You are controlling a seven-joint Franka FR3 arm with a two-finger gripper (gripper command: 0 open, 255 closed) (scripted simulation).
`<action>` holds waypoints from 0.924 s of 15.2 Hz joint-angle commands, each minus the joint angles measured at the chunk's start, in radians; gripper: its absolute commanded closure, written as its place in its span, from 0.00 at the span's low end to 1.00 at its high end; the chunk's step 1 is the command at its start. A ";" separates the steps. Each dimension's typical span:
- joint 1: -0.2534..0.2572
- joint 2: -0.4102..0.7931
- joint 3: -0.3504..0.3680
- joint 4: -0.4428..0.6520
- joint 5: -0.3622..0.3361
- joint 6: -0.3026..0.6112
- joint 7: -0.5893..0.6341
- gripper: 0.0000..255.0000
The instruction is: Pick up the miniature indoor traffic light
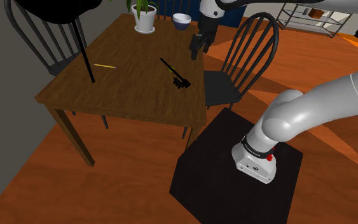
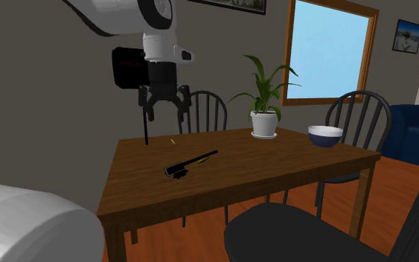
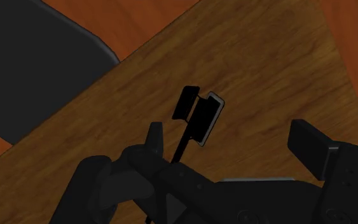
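- The traffic light [image 1: 174,73] lies flat on the desk [image 1: 126,95]. It is a thin black pole with a small boxy head at one end, well apart from the yellow pencil [image 1: 105,65] and the potted plant [image 1: 144,16].
- The jaws hang above the desk, near the edge by the chair [image 1: 234,70]. They are spread wide and hold nothing.
- We judge the item light, rigid and slim. The pole may roll or pivot if gripped off-centre.
- We recommend closing across the pole just behind the head, where most of the weight likely sits.
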 commanded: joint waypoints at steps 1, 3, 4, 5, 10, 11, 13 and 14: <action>-0.009 0.076 0.006 0.022 -0.004 0.037 0.030 0.00; -0.018 0.161 0.009 0.060 -0.010 0.066 0.058 0.00; -0.022 0.203 0.011 0.081 -0.013 0.078 0.072 0.00; -0.027 0.245 0.011 0.103 -0.017 0.090 0.086 0.00; -0.045 0.455 0.009 0.230 -0.034 0.129 0.153 0.00; -0.048 0.497 0.007 0.258 -0.037 0.134 0.165 0.00; -0.053 0.580 0.002 0.318 -0.043 0.139 0.190 0.00; -0.056 0.622 -0.001 0.350 -0.046 0.140 0.202 0.00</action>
